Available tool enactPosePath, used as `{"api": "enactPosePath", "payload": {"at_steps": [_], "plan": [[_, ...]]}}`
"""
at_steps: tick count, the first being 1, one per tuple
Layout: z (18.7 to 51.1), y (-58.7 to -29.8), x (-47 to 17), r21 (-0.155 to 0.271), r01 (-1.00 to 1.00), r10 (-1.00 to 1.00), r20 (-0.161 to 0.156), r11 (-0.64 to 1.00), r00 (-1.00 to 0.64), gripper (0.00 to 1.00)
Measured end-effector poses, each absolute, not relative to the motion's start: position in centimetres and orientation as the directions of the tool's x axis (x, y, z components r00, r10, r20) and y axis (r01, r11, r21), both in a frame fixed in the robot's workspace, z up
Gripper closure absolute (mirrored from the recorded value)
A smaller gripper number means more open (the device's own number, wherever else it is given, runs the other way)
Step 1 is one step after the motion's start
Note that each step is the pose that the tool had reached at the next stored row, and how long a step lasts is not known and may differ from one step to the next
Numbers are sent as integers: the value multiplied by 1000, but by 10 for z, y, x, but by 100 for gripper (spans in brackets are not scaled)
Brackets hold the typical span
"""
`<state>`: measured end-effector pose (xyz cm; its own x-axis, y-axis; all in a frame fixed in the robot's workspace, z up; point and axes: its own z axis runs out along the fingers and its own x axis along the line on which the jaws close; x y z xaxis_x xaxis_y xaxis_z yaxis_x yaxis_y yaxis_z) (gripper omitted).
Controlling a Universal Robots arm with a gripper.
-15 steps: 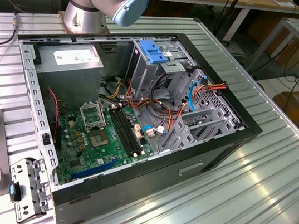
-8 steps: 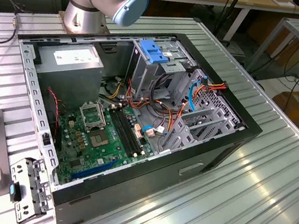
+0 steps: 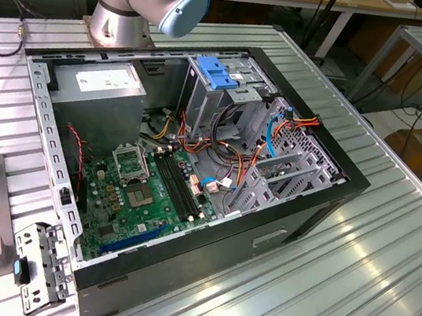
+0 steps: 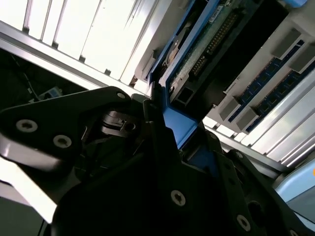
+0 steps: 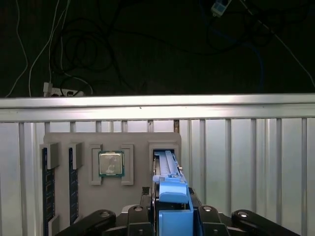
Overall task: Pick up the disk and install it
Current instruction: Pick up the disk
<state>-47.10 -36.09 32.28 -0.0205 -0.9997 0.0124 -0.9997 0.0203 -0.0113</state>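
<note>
Over the grey moulded parts tray (image 5: pixel 140 140) on the ribbed metal table (image 5: pixel 246 162), grips the silver hard disk in its bright blue plastic carrier rail (image 5: pixel 170 179), black pincer (image 5: pixel 173 214) clamped on the rail. Holds it on edge at the slot beside the square green processor chip (image 5: pixel 110 163); cannot tell whether lifted clear. Pick-up under way. Install into the open black computer case (image 3: pixel 178 268) left to do.
</note>
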Motion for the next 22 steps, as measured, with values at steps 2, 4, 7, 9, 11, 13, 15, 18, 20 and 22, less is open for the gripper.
{"api": "enactPosePath", "payload": {"at_steps": [2, 4, 7, 9, 11, 13, 15, 18, 20, 22], "plan": [[327, -361, -471, -11, -1000, -1000, 13, 20, -20, 63], [332, -361, -471, -12, -1000, -1000, 13, 20, -20, 63], [338, -361, -471, -11, -1000, -1000, 13, 20, -20, 63], [343, -361, -471, -11, -1000, -1000, 13, 20, -20, 63], [348, -361, -471, -11, -1000, -1000, 13, 20, -20, 63], [354, -361, -471, -11, -1000, -1000, 13, 20, -20, 63], [359, -361, -471, -12, -1000, -1000, 13, 20, -20, 63], [368, -361, -471, -12, -1000, -1000, 13, 20, -20, 63], [372, -361, -471, -11, -1000, -1000, 13, 20, -21, 63], [378, -361, -471, -11, -1000, -1000, 13, 20, -20, 63]]}}
